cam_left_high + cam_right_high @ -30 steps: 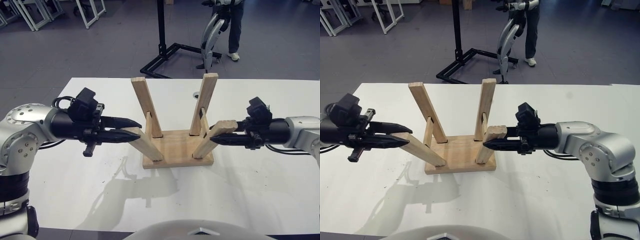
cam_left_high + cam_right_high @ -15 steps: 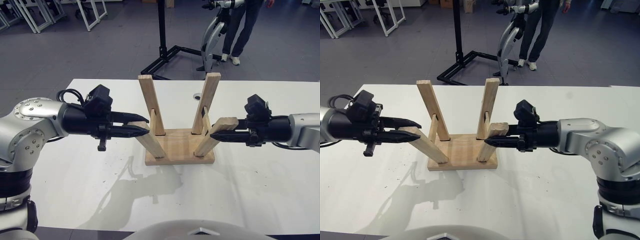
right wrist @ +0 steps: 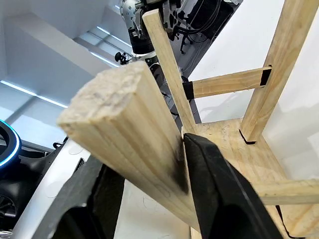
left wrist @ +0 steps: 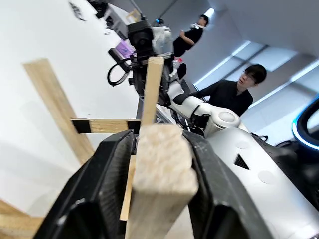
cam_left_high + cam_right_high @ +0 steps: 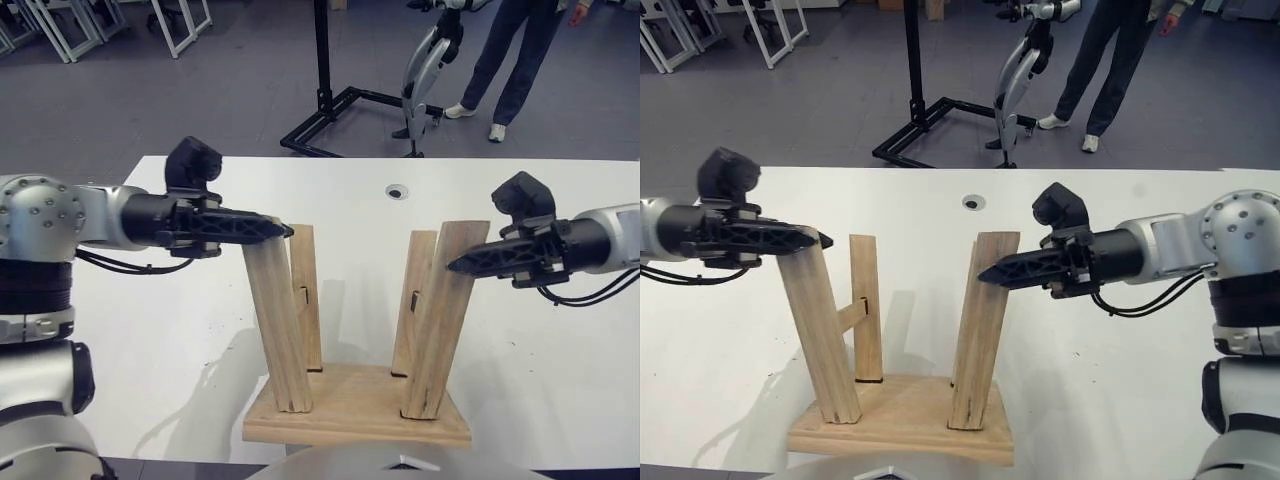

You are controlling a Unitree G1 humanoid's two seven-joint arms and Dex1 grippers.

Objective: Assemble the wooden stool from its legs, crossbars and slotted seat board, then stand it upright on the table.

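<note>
The wooden stool is upside down, its seat board [image 5: 355, 418] near the table's front edge and its legs pointing up and away from me. Short crossbars [image 3: 227, 82] join the legs. My left gripper [image 5: 283, 231] is shut on the tip of the near left leg [image 5: 272, 320]; in the left wrist view its fingers [image 4: 117, 174] clamp the leg's end [image 4: 162, 167]. My right gripper [image 5: 455, 266] is shut on the upper part of the near right leg [image 5: 440, 310], whose rough end [image 3: 119, 99] fills the right wrist view. I cannot tell whether the seat board touches the table.
The white table [image 5: 560, 380] has a round cable hole [image 5: 398, 190] near its far edge. Behind it on the floor stand a black pole base [image 5: 335, 105], another robot's legs and a person. Free tabletop lies left and right of the stool.
Both grippers kept their hold and moved up and back while the seat board swung toward the front edge. The legs now show at full length, and the stool looks larger.
</note>
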